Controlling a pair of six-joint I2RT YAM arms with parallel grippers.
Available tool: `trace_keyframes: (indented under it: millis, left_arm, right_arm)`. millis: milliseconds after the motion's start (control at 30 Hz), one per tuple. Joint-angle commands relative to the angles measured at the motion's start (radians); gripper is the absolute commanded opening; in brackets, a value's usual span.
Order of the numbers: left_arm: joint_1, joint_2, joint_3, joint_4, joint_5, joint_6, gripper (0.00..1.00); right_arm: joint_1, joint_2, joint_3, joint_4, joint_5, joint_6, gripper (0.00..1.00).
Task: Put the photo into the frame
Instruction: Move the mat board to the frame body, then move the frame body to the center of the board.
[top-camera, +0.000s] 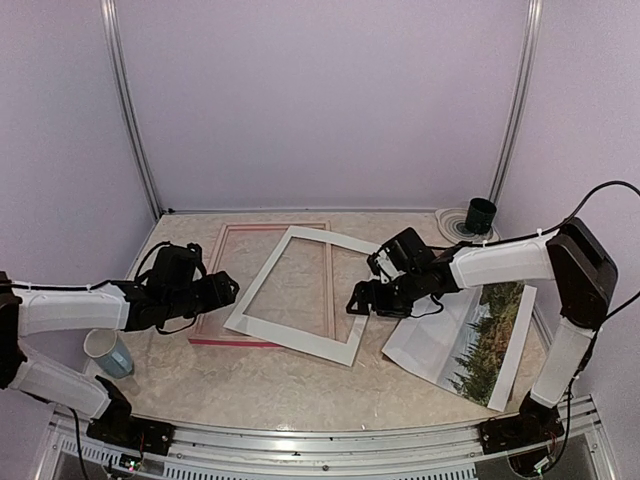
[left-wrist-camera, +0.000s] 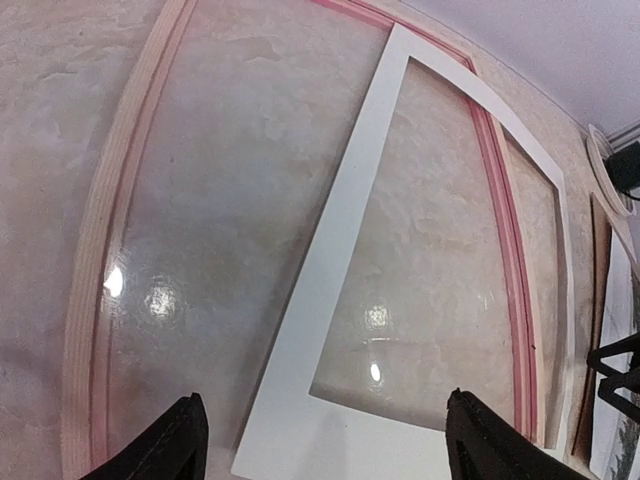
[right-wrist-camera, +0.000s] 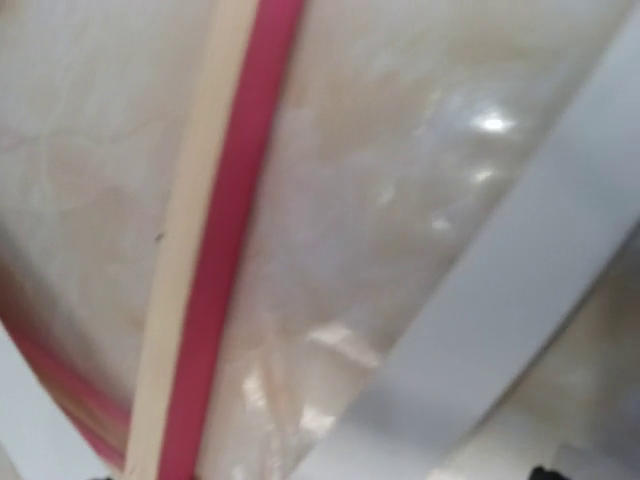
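You had the frame (top-camera: 222, 342) lying flat on the table (top-camera: 300, 395), left of centre, with pale wood and pink-red both showing along its rails. A white mat (top-camera: 290, 338) lay askew on top of it, turned so that its right part overhung the frame's right rail.

The photo (top-camera: 488, 330) was not in the frame. It lay flat on the right side of the table, under your right arm, near the mat's right corner and apart from the frame. A white sheet (top-camera: 425, 345) touched its left side; I could not tell which lay over which.

Your left claw (top-camera: 228, 290) hung over the left part of the frame, just beside the mat's left border. In the left wrist view that claw (left-wrist-camera: 325, 400) stood wide apart with nothing between its fingers (left-wrist-camera: 170, 445), and the frame (left-wrist-camera: 495, 220) and mat (left-wrist-camera: 330, 250) lay below it.

Your right claw (top-camera: 360, 300) was at the mat's right border. The right wrist view was close and blurred. It showed one rail of the frame (right-wrist-camera: 225, 270) and a band of the mat (right-wrist-camera: 520, 260), with the fingers hardly visible. That claw was parted wide and was not gripping the mat.

A pale blue cup (top-camera: 108, 352) stood by your left arm. A dark cup (top-camera: 481, 215) stood at the far right corner.
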Motion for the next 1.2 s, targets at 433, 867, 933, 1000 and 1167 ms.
trace_keyframes:
  millis: [433, 867, 933, 1000, 1167]
  left_arm:
    - [0.197, -0.012, -0.049, 0.118, -0.089, 0.08, 0.95]
    - [0.312, 0.032, -0.149, 0.362, 0.052, 0.121, 0.99]
    - [0.318, 0.058, -0.137, 0.365, 0.055, 0.124, 0.99]
    - [0.321, 0.096, -0.119, 0.353, 0.048, 0.127, 0.98]
    - [0.321, 0.178, -0.056, 0.307, 0.025, 0.146, 0.85]
  right_arm:
    - [-0.208, -0.006, -0.06, 0.201, -0.122, 0.086, 0.9]
    - [-0.226, 0.14, -0.011, 0.323, -0.213, 0.243, 0.88]
    - [-0.227, 0.147, -0.005, 0.325, -0.212, 0.253, 0.88]
    - [-0.226, 0.152, -0.001, 0.328, -0.213, 0.259, 0.88]
    - [-0.227, 0.154, 0.012, 0.324, -0.223, 0.256, 0.88]
